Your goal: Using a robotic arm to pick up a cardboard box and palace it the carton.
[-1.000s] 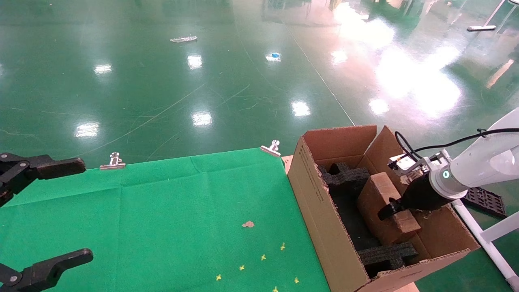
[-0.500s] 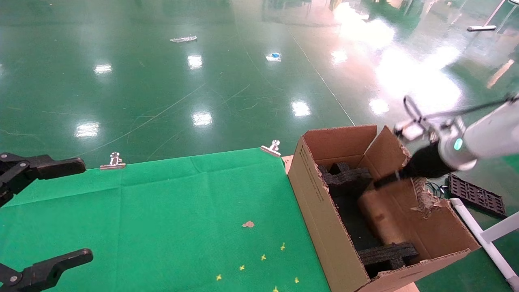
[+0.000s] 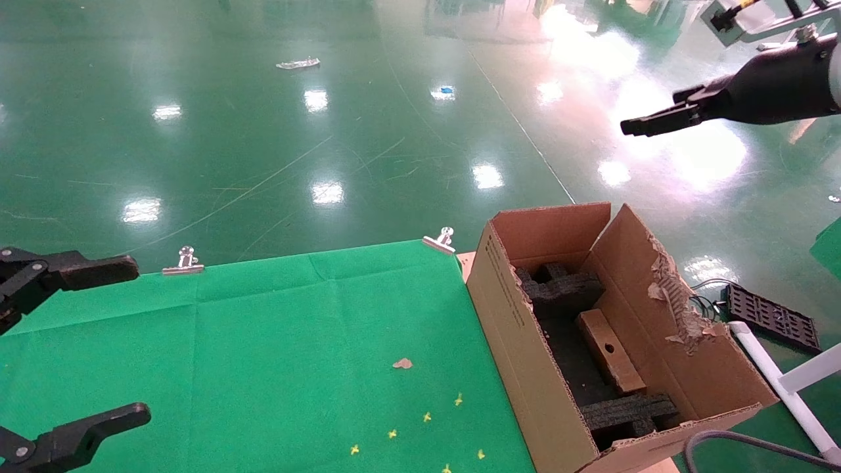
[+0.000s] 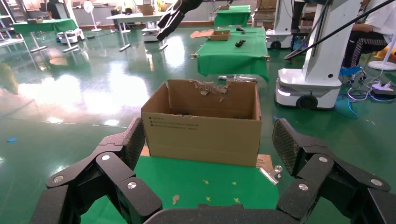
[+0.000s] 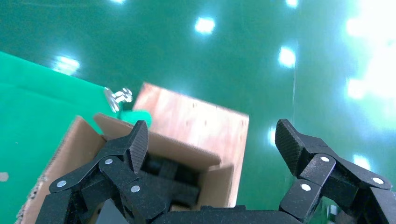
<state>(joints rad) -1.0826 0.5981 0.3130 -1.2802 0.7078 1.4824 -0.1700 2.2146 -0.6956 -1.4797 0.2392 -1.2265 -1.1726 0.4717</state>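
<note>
The flat cardboard box [image 3: 611, 351] lies inside the carton [image 3: 509, 328], narrow edge with a small round hole facing up, between black foam blocks [image 3: 558, 289]. The robotic arm's right gripper [image 3: 632, 125] is high above the carton's far side, open and empty. In the right wrist view its jaws [image 5: 212, 144] stand wide apart over the carton's far end [image 5: 187, 156]. My left gripper [image 3: 131, 341] is parked open at the table's left edge. Its wrist view shows its wide-apart jaws [image 4: 208, 144], the carton's printed side [image 4: 203, 135] and the right gripper [image 4: 170, 21] beyond.
A green cloth [image 3: 263, 341] covers the table, held by metal clips [image 3: 440, 240] [image 3: 185, 259]. A cardboard scrap [image 3: 401, 362] and yellow marks [image 3: 427, 416] lie on it. The carton's right flap [image 3: 677, 309] is torn. A black tray [image 3: 772, 315] and white pipes [image 3: 788, 387] lie on the floor.
The right gripper let go of the cardboard box and rose out of the carton, up and back. The box settled lower between the foam blocks. The left arm has not moved.
</note>
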